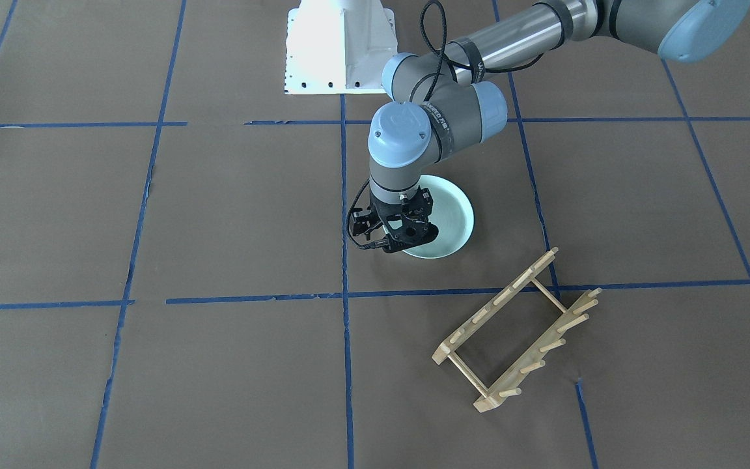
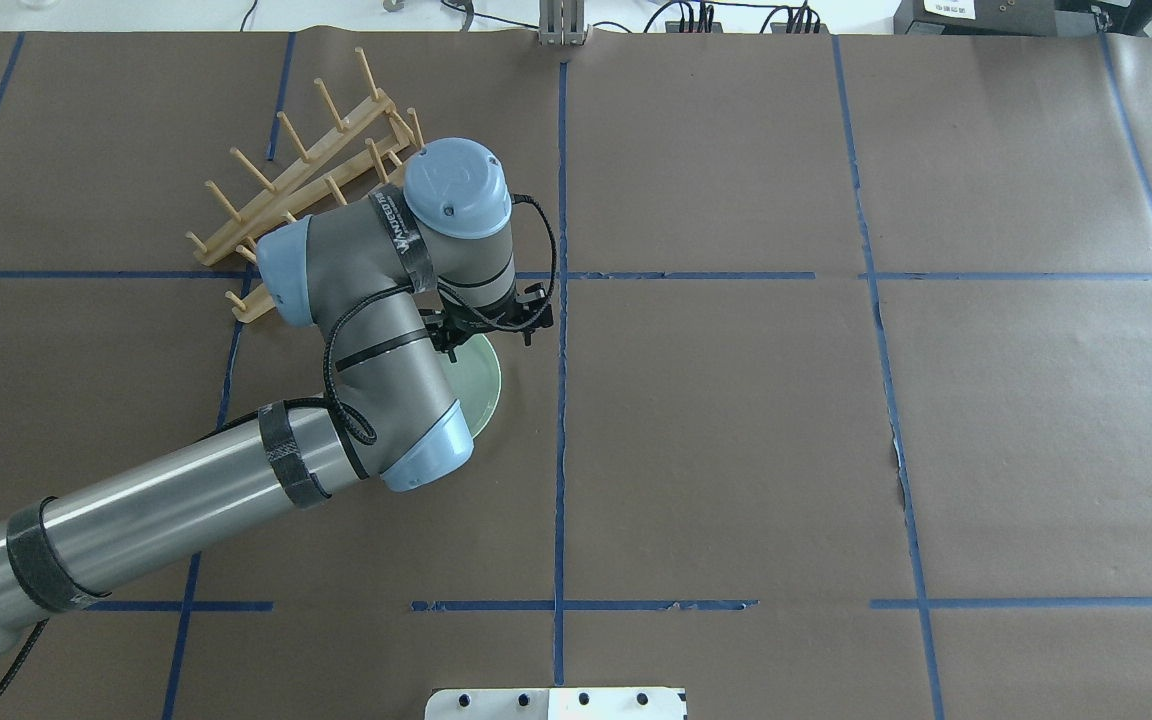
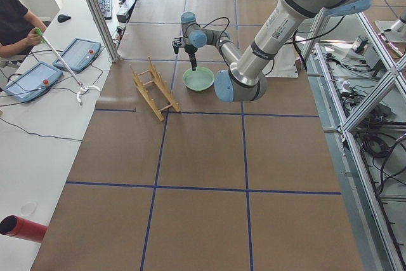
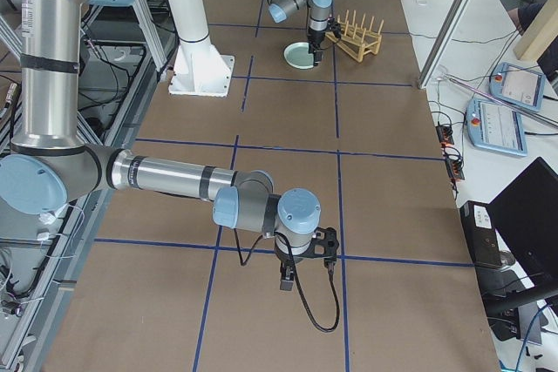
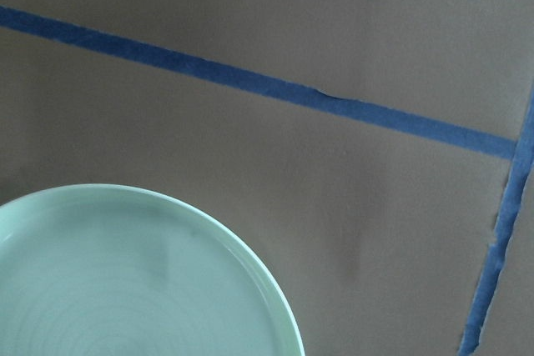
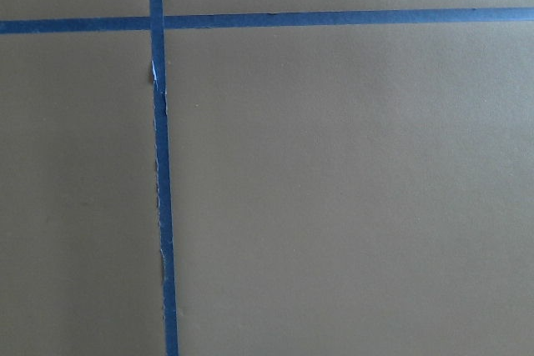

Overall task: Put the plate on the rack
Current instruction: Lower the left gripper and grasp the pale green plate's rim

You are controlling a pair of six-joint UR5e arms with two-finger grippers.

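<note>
The pale mint-green plate (image 1: pixel 452 215) lies flat on the brown paper and fills the lower left of the left wrist view (image 5: pixel 125 289). My left gripper (image 1: pixel 409 240) points down over the plate's rim on the side toward the table's middle, and its fingers look spread, with nothing held. The light-wood rack (image 1: pixel 518 329) stands apart from the plate, further from my base. From overhead the rack (image 2: pixel 306 170) is partly behind my left wrist and most of the plate (image 2: pixel 484 385) is under the arm. My right gripper (image 4: pixel 301 272) hangs low over bare paper far from both; it is empty, but I cannot tell whether it is open or closed.
The white robot base (image 1: pixel 339 49) stands at the table's back edge. Blue tape lines (image 1: pixel 346 296) grid the brown paper. Tablets (image 3: pixel 76 55) and a person (image 3: pixel 16 20) are beside the table, beyond the rack. A red cylinder (image 3: pixel 25 228) lies by the table's edge.
</note>
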